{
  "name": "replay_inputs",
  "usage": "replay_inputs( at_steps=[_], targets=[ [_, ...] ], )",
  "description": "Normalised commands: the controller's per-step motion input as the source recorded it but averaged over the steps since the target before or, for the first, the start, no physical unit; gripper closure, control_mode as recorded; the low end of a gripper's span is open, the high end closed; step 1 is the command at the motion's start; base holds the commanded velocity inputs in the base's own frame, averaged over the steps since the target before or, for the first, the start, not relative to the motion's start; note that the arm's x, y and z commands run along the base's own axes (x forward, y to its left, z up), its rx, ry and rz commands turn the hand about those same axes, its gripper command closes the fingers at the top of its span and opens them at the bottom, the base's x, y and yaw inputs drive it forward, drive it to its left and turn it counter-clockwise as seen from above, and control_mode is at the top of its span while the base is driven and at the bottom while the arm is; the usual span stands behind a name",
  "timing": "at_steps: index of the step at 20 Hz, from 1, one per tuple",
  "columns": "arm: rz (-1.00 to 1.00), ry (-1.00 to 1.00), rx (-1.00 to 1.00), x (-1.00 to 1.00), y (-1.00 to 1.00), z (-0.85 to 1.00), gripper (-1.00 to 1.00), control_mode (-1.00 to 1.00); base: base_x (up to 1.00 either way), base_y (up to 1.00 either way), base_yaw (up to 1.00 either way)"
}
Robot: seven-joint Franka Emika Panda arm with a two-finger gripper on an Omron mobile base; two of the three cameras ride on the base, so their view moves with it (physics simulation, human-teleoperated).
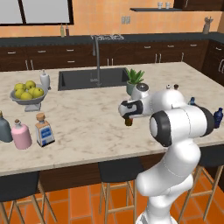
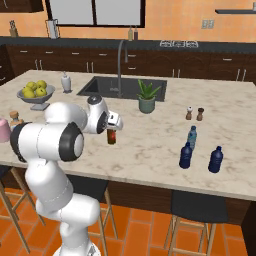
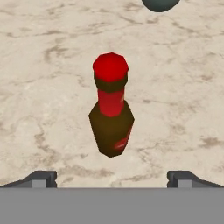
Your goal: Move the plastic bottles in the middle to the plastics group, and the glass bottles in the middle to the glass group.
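The end effector (image 3: pixel 112 178) hung with its fingertips (image 3: pixel 41 178) spread wide and pinching nothing, the slim dark-brown bottle (image 3: pixel 111 111) with the red cap standing upright on the counter (image 3: pixel 52 87) directly beyond and between them, apart from both. That line-up looked like an approach for a grasp. Far off to its left waited the squat pink bottle (image 1: pixel 21 134) and the grey-blue bottle (image 1: pixel 4 128), with the square clear bottle (image 1: pixel 43 130) just beside them. The counter was pale veined marble; orange walls and dark cabinets ringed the kitchen.
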Motion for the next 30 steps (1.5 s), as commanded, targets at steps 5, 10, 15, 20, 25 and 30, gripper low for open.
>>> replay_inputs(
  at_steps=[5,10,15,20,25,30],
  targets=[
    [0.00,0.00,0.00,0.23,0.00,0.00,-1.00,-1.00,0.00,0.00,0.00],
    [0.00,0.00,0.00,0.21,0.00,-0.03,-1.00,-1.00,0.00,0.00,0.00],
    [0.00,0.00,0.00,0.09,0.00,-0.09,-1.00,-1.00,0.00,0.00,0.00],
    [0.00,0.00,0.00,0.05,0.00,-0.09,-1.00,-1.00,0.00,0.00,0.00],
    [0.00,0.00,0.00,0.08,0.00,-0.15,-1.00,-1.00,0.00,0.00,0.00],
    [0.00,0.00,0.00,0.15,0.00,-0.08,-1.00,-1.00,0.00,0.00,0.00]
  ],
)
